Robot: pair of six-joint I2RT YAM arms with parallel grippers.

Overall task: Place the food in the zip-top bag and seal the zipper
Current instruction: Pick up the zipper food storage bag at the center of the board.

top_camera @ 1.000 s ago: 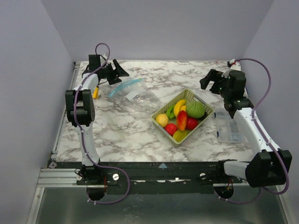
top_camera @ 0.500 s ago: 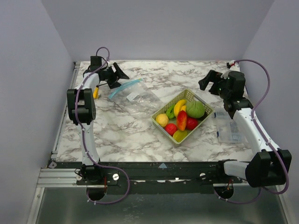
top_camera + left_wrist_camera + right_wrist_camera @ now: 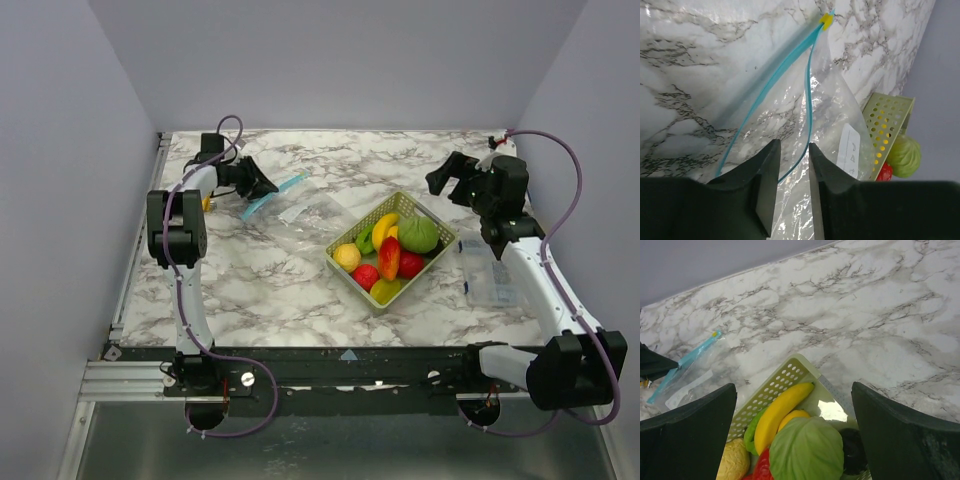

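left wrist: left hand (image 3: pixel 793 145) narrowly parted astride zipper (image 3: pixel 780 75), basket (image 3: pixel 885 117) beyond (right hand (image 3: pixel 792 386) spread)

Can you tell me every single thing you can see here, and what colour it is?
table: one, white and grey marble, under everything
zip-top bag: one, clear, lying flat at the far left
zipper: one, light blue, along the bag's mouth
slider: one, yellow, at the zipper's end
basket: one, yellow-green mesh, middle right
toy food: about eight, red, yellow, orange and green, all in the basket
clear packet: one, see-through, right of the basket
small yellow thing: one, beside the left arm, too small to tell
cables: two, purple, looping off the arms
left gripper: black, narrowly open at the bag's mouth
right gripper: black, wide open above the basket
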